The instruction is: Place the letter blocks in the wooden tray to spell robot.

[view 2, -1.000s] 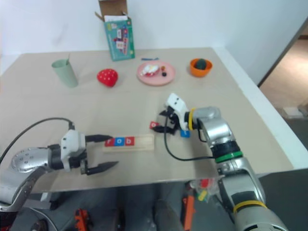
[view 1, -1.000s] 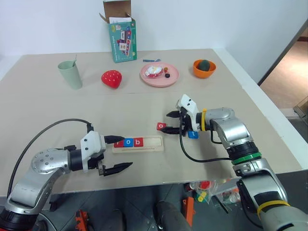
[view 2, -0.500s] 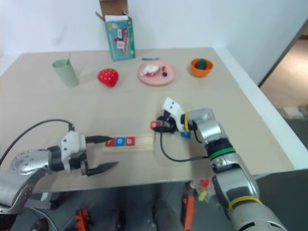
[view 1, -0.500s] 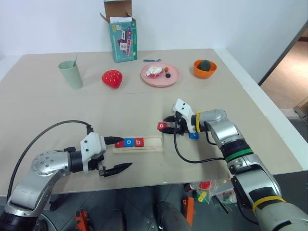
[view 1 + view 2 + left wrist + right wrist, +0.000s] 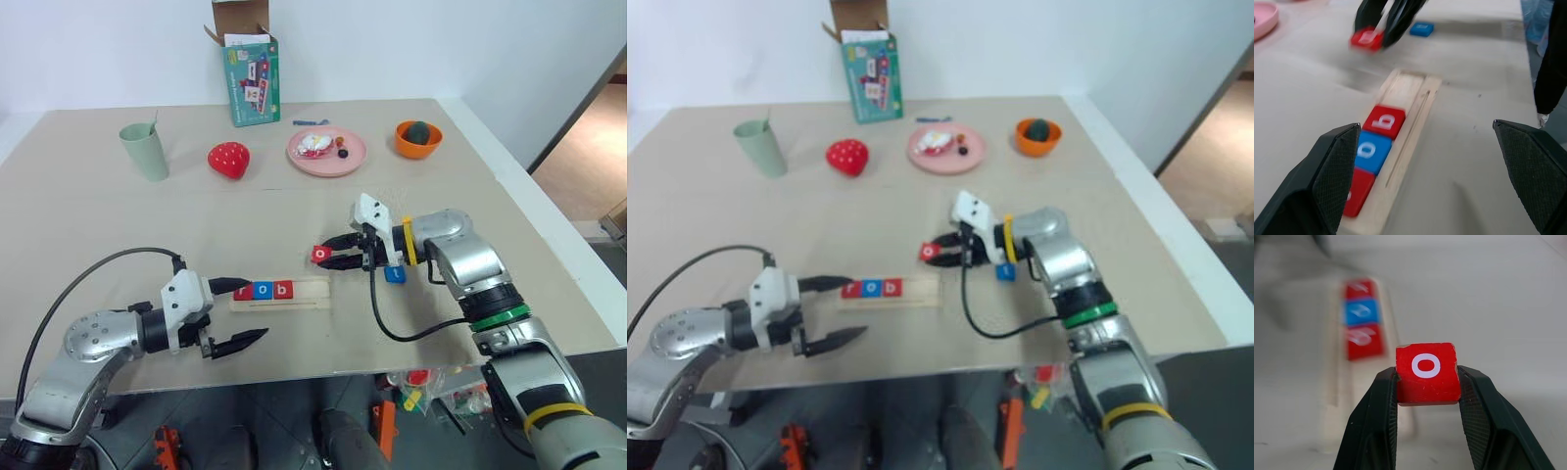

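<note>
Beige table (image 5: 118,225) holds the wooden tray (image 5: 306,293) w/ r, o, b seated at its left end. Right gripper (image 5: 326,255) is clamped on the red o block (image 5: 1426,372); a sec ago jaws were apart around it on the table, now it's lifted. Best lower it flat beside the b block (image 5: 1383,121), square to the groove; t block (image 5: 394,275) waits, left gripper (image 5: 240,312) hangs wide apart at the tray's left end.

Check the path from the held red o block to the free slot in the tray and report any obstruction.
Nothing visible blocks it. The right gripper holds the red o block above bare table; the wooden tray's free slots beside the b block lie open.
</note>
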